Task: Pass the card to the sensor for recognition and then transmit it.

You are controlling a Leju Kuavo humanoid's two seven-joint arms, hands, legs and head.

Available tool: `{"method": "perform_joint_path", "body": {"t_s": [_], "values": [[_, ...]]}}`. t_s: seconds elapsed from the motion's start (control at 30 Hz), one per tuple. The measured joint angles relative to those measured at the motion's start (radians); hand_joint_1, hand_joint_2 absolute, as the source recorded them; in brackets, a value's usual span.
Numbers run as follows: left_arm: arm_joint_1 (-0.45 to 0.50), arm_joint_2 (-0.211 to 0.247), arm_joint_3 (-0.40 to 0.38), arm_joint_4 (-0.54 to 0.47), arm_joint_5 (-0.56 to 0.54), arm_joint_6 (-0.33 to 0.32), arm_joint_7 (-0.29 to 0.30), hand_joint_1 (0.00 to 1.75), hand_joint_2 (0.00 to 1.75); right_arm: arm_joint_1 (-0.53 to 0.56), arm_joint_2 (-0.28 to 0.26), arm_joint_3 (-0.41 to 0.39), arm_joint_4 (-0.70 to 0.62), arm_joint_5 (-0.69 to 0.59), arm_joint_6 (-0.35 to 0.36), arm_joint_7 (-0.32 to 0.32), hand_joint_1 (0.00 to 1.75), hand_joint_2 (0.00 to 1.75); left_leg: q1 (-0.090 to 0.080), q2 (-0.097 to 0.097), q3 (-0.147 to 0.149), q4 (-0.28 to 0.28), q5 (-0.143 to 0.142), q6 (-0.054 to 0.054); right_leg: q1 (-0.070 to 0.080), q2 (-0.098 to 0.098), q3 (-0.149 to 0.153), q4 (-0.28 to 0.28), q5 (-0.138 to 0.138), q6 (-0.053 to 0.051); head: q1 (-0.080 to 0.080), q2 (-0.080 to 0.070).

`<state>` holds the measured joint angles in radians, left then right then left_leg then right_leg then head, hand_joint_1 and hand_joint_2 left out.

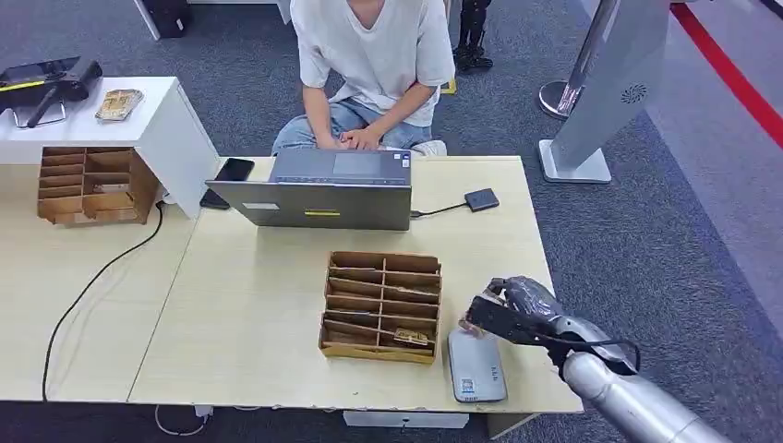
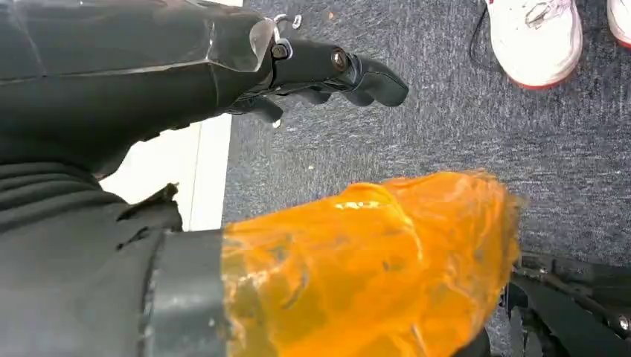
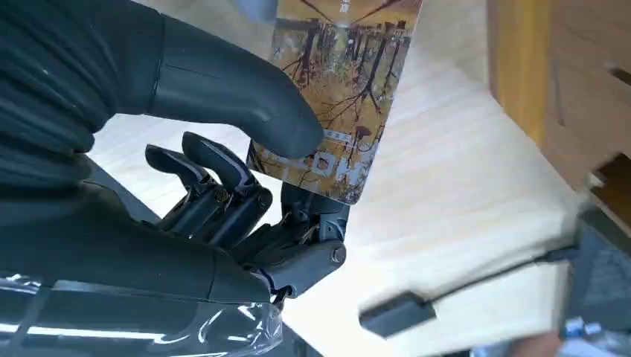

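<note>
Here, right robot hand [image 1: 513, 309] near table's [image 1: 249, 305] front right corner, pinching card [image 3: 338, 89] between thumb and fingers; card printed with brown tree scene. Hand poised just above grey sensor [image 1: 476, 365] lying flat at front edge; whether card touches sensor hard to tell. Wooden organizer [image 1: 381, 306] just beside sensor, toward table middle. Left robot hand [image 2: 327, 71] over grey carpet, fingers loosely curled, holding nothing. Person at laptop [image 1: 319, 189] on far edge.
</note>
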<state>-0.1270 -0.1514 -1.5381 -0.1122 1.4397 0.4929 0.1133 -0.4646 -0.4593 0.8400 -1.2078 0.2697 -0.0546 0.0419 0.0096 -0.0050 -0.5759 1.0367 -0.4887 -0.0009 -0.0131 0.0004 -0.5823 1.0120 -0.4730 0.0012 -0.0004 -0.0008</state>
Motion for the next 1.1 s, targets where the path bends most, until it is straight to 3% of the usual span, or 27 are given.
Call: {"method": "perform_joint_path", "body": {"t_s": [0.1, 0.33, 0.57, 0.9, 1.1], "values": [[0.0, -0.003, 0.002, 0.0, 0.005, 0.002, 0.0, 0.0, 0.0, 0.022, 0.018, -0.031, -0.016, 0.026, -0.037, -0.014, 1.75, 1.75, 0.0, 0.0, 0.0, 0.0, 0.0, 0.0, 0.0, 0.0, 0.0, 0.0, 0.0, 0.0, 0.0, 0.0], [0.0, -0.004, 0.002, 0.0, 0.008, 0.002, 0.0, 0.0, 0.0, 0.042, 0.036, -0.057, -0.03, 0.037, -0.047, -0.024, 1.75, 1.75, 0.0, 0.0, -0.001, 0.0, 0.0, 0.0, 0.0, 0.0, 0.0, 0.0, 0.0, 0.0, 0.0, 0.0], [0.0, -0.004, 0.002, 0.0, 0.016, 0.003, 0.0, 0.0, 0.0, 0.084, 0.075, -0.109, -0.071, 0.099, -0.115, -0.076, 1.75, 1.75, 0.0, 0.0, -0.001, 0.0, 0.0, 0.0, 0.0, 0.0, -0.001, 0.0, 0.0, 0.0, 0.0, 0.0], [-0.001, -0.006, 0.002, 0.0, 0.028, 0.007, -0.001, 0.0, 0.0, 0.154, 0.16, -0.203, -0.14, 0.26, -0.317, -0.126, 1.75, 1.75, 0.0, 0.0, -0.001, 0.0, 0.0, 0.0, 0.0, 0.0, -0.001, 0.0, 0.0, 0.0, 0.0, 0.0], [-0.001, -0.009, 0.002, 0.0, 0.029, 0.007, -0.002, 0.0, 0.0, 0.188, 0.19, -0.254, -0.179, 0.347, -0.382, -0.126, 1.75, 1.75, 0.0, 0.0, -0.001, 0.0, 0.0, 0.0, 0.0, 0.0, -0.001, 0.0, 0.0, 0.0, 0.0, 0.0]]}}
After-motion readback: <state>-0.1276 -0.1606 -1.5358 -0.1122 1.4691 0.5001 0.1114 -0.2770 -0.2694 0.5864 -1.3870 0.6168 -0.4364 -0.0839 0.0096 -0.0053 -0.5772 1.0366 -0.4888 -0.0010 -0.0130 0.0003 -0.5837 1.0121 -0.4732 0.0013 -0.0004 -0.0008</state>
